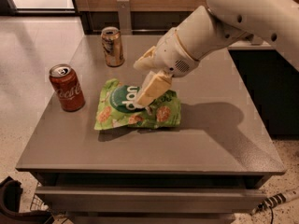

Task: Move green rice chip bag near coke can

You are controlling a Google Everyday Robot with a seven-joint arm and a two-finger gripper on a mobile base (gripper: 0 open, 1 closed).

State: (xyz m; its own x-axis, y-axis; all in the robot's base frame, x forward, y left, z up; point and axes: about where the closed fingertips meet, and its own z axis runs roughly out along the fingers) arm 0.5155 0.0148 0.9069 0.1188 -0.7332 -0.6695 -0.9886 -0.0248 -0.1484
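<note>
The pincer hovers released just above the bag, which lies on the tabletop beside the coke can.

Dim light; shadow right of gripper over bag.

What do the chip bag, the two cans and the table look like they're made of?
The green rice chip bag: thin plastic film likely, crinkled and glossy. The coke can and gold can: metal, shiny tops. The table: smooth matte grey, laminate perhaps. The gripper hangs over the bag.
</note>
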